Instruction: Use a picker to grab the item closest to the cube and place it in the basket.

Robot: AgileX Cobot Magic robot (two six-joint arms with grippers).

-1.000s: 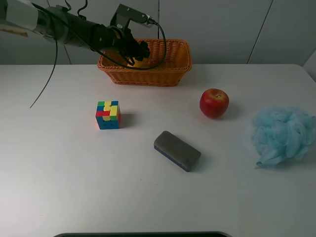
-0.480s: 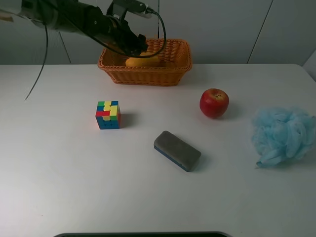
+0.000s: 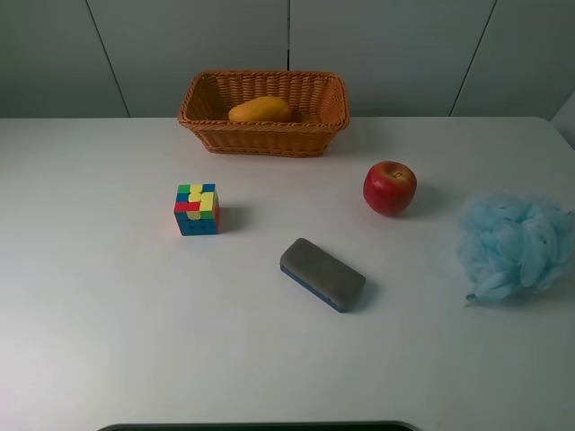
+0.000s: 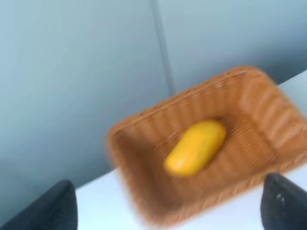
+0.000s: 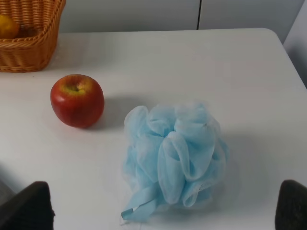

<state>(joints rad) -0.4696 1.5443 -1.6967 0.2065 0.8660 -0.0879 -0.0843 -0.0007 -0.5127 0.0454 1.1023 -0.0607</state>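
Note:
The multicoloured cube (image 3: 197, 209) sits on the white table, left of centre. The wicker basket (image 3: 263, 135) stands at the back with a yellow mango (image 3: 260, 109) lying inside it. Neither arm shows in the exterior high view. In the left wrist view my left gripper (image 4: 170, 215) is open and empty, well above the basket (image 4: 268, 110) and the mango (image 4: 195, 146); only its dark fingertips (image 4: 55, 206) show. In the right wrist view my right gripper (image 5: 163, 206) is open and empty, near the blue bath puff (image 5: 175, 155).
A grey and blue eraser (image 3: 322, 274) lies right of the cube. A red apple (image 3: 390, 187) stands further right, also in the right wrist view (image 5: 77, 100). The blue bath puff (image 3: 515, 246) sits near the table's right edge.
My left arm has drawn back from over the basket and left the exterior view. The mango stays in the basket.

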